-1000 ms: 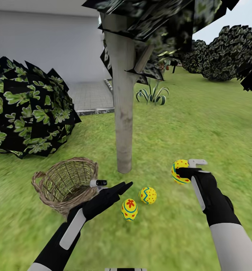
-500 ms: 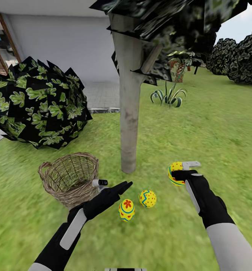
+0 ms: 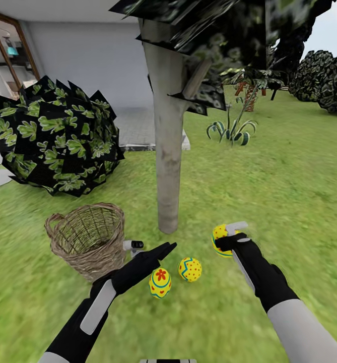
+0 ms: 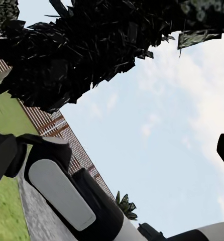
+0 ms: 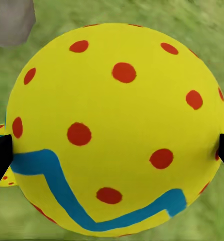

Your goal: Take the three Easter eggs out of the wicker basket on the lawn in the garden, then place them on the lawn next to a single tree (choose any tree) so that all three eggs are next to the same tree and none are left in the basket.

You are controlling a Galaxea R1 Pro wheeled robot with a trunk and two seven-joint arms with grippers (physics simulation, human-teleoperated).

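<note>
1. Head view: the right gripper has carried the third yellow egg with red dots and a blue zigzag a little closer to the pale grey-beige tree trunk than a second ago, though the camera has swung too, so part of that shift is the view's. Its jaws pinch the egg, just above the mottled green lawn.
2. Same view: the yellow egg with a red flower and the yellow egg with red spots and blue zigzags lie on the grass near the trunk's foot, as before. The brown open-weave wicker basket stands beside them and looks empty.
3. The left gripper hovers between basket and eggs, unchanged; jaws spread, holding nothing.
4. Left wrist view: sky, dark foliage, a brown slatted fence and an arm link.
5. Right wrist view: the dotted egg sits between dark fingertips, grass below.
6. My read: only the release is left; set it down gently, since it could roll.
</note>
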